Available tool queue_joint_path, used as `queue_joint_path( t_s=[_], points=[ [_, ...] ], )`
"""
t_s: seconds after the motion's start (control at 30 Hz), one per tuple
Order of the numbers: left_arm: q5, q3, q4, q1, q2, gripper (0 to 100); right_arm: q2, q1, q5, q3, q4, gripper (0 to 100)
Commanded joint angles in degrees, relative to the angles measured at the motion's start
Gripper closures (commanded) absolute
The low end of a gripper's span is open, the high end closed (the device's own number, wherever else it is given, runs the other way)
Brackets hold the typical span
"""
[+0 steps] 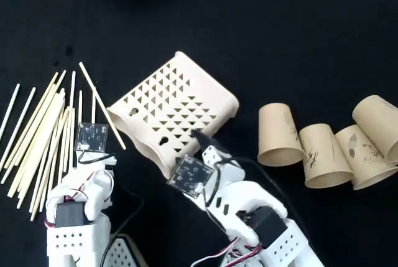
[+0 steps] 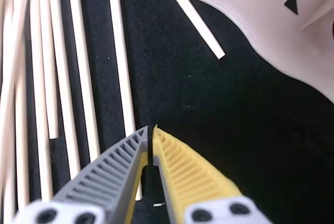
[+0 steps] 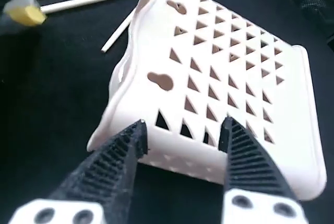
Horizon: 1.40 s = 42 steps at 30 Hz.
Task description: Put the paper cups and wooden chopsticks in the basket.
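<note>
Starting at the left gripper [image 2: 152, 132]: gray and yellow jaws pressed tight together, nothing between the tips, hanging low over the black table [image 1: 298, 43]. One of the wooden chopsticks [image 2: 119, 51] runs right under the gray finger, its near end showing past it. Most of the other sticks lie scattered to the left, several cut off by the frame.

Over to the right gripper [image 3: 183, 130]: black jaws spread wide, set at the near side of the basket [image 3: 229, 72]. Whether the tips touch the plastic, can't tell. The basket is tipped on its side mid-table, perforated face up, its wavy-rimmed mouth toward the near left, the inside hard to make out. From the high view, the right arm covers its near corner.

Out on the right, four paper cups [image 1: 279, 135] lie on their sides in a touching row, the last one clipped by the edge.
</note>
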Motion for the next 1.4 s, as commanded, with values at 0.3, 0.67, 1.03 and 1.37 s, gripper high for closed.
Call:
queue_joint_path(
  t_s=[0.3, 0.67, 1.03, 1.37],
  points=[
    [0.4, 0.7, 0.4, 0.6, -0.5, 97, 18.7, -2.2, 0.2, -14.9, -7.8, 69.0],
    [0.4, 0.7, 0.4, 0.5, -0.5, 97, 55.2, -7.4, 1.3, -28.9, -5.9, 68.6],
    [0.4, 0.7, 0.4, 0.5, -0.5, 97, 55.0, -9.0, 1.1, -38.9, 3.1, 68.6],
    [0.4, 0.7, 0.4, 0.5, -0.5, 97, 55.5, -15.6, -5.9, -36.5, -3.5, 68.6]
  ],
)
